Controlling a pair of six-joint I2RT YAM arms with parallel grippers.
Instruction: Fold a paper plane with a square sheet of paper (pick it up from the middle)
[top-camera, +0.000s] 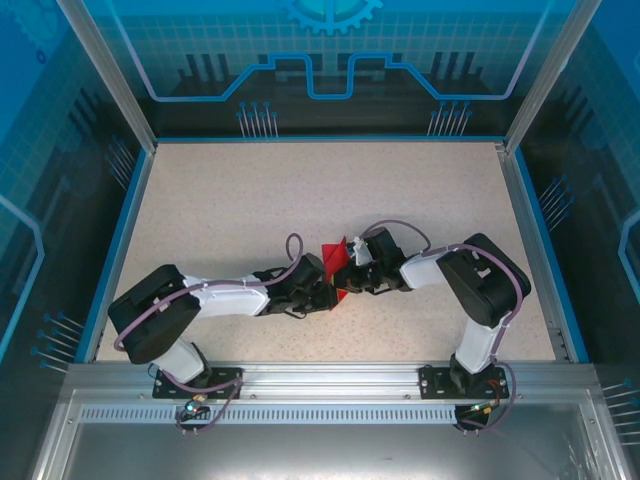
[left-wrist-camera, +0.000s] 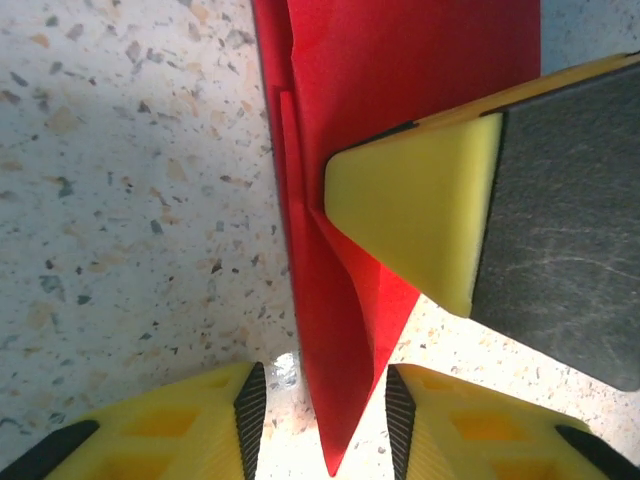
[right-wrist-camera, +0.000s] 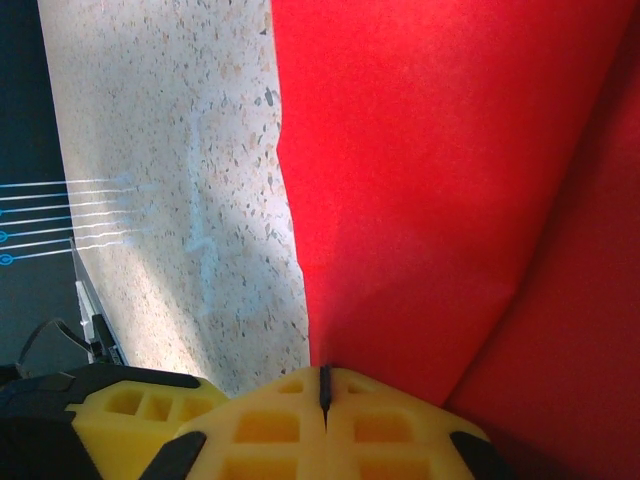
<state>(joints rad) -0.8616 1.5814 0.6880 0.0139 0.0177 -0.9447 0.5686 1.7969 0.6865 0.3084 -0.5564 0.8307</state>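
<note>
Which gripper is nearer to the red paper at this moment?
Right. The right gripper is shut on the red paper, pinching its edge. The left gripper is open, and the paper's pointed tip lies between its jaws, apparently untouched.

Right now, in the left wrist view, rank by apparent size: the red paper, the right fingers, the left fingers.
1-2. red paper and right fingers: about alike; the fingers sit nearer the camera, so unranked.
3. left fingers: smallest, cropped at the bottom edge.
</note>
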